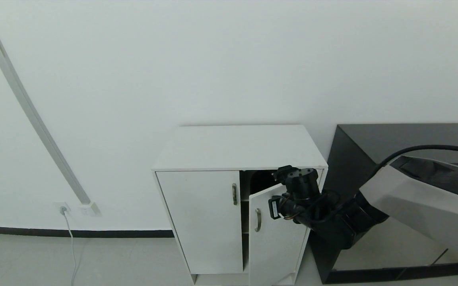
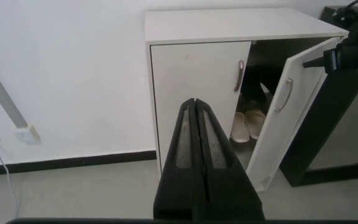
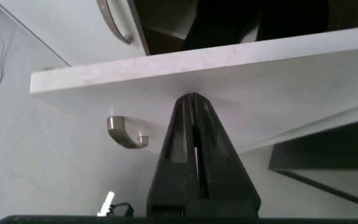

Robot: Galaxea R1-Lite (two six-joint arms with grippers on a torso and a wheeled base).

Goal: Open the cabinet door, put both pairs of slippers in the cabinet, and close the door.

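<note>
Right fingers (image 3: 182, 134) at white, part-open cabinet door (image 1: 280, 254), metal-handled.

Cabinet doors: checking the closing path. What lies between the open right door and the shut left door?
Left wrist view: between right door and left door, the cabinet's dark inside, with pale slippers lying in it.
</note>
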